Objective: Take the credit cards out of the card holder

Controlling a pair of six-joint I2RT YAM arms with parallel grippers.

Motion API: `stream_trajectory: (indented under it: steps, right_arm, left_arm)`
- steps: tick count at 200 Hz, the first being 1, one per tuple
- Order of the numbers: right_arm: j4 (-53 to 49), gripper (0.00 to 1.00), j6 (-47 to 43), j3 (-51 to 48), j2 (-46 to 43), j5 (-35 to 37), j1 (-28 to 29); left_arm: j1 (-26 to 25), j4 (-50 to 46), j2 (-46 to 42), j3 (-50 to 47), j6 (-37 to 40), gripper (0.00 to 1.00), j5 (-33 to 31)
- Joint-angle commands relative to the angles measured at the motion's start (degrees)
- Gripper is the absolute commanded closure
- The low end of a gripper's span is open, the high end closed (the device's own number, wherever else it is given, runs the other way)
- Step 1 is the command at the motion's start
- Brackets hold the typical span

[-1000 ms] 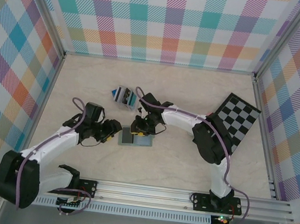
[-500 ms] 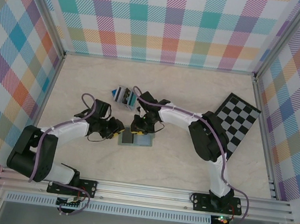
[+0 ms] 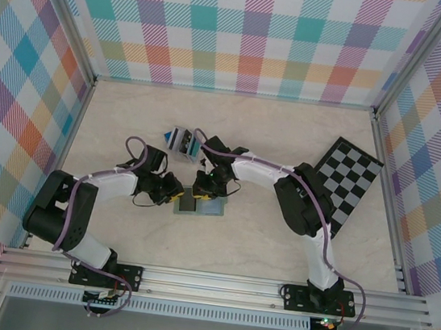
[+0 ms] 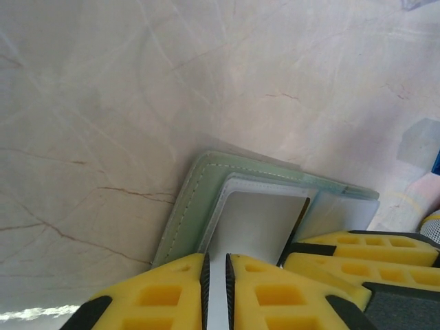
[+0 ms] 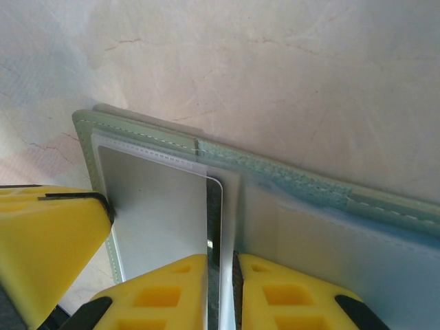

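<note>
Top view: card holder (image 3: 208, 207) lies open mid-bench, my left end effector (image 3: 174, 195) and right end effector (image 3: 205, 186) both on it. Left wrist: fingers still closing at its edge. Right wrist: fingers part open around a card (image 5: 158, 206) edge. Next, I reckon: pull straight from the pocket.

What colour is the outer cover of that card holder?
The card holder has a muted grey-green cover with pale stitching, clearest in the left wrist view.
</note>
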Motion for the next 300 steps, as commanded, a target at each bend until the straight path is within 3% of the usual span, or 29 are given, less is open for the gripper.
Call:
stream_trajectory:
  steps: [1, 114, 206, 300]
  right_arm:
    - [-1.00, 0.83, -1.23, 1.05, 1.37, -1.21, -0.09]
    - [1.24, 0.83, -2.99, 1.05, 1.41, -5.39, -0.10]
    - [0.98, 0.94, -3.26, -0.83, -0.43, -3.48, -0.84]
    - [-2.81, 0.96, -3.38, -2.21, -2.45, 1.50, -1.67]
  left_arm:
    - [0.49, -2.13, 0.78, 0.79, 0.08, 0.85, -1.59]
    - [0.49, -3.13, 3.04, -0.58, 0.26, 0.87, -0.96]
    - [0.49, -4.67, 2.95, -0.36, 0.57, 0.86, -2.37]
    - [1.54, -9.24, -2.14, 2.17, 1.99, 0.81, -1.70]
